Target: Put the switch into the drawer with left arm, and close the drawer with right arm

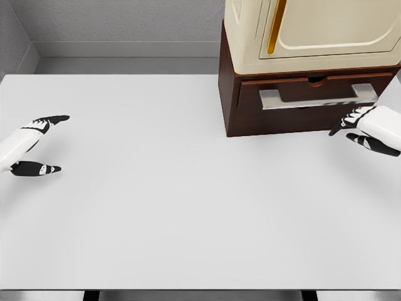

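Nearest you, the white table [188,213] spreads wide and bare. At its left edge, your left hand [32,145] hovers with its black fingers [53,119] spread apart, holding nothing. At the right edge, your right hand [368,128] hangs just below the drawer [313,94], fingers loosely apart and gripping nothing (it looks clear of the silver handle [316,98], though the angle makes contact hard to judge). Farther back, the drawer sits shut in a dark wooden base under a cream cabinet [313,31]. You cannot see the switch anywhere.
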